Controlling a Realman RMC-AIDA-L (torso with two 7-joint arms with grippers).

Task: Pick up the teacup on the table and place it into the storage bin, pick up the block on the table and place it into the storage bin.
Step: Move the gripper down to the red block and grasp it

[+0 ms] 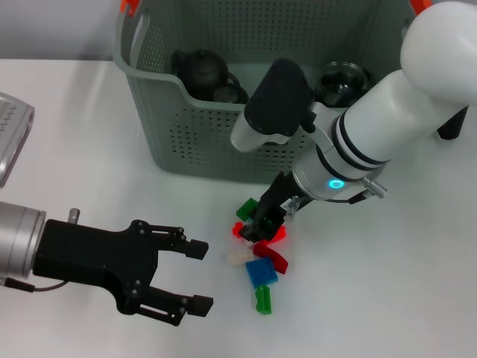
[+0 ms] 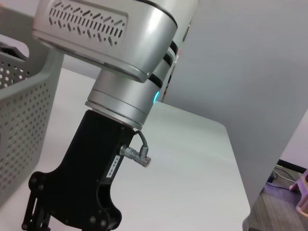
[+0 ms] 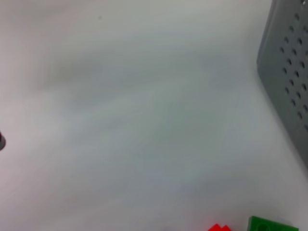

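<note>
The white table (image 1: 82,134) carries the grey-green perforated storage bin (image 1: 209,142) at its far side, with dark teaware (image 1: 203,72) inside. The right gripper (image 1: 262,224) reaches down just in front of the bin into a small heap of blocks (image 1: 261,257); its tips touch a red block (image 1: 274,237), but whether the jaws are closed on it cannot be told. Blue and green blocks lie just beside it. The left gripper (image 1: 198,276) hovers near the heap, jaws wide, empty. A label on a gripper can be read in part: "140-".

White table (image 1: 89,156) bears bin (image 1: 209,142) (perforated), blocks (image 1: 261,273).
</note>
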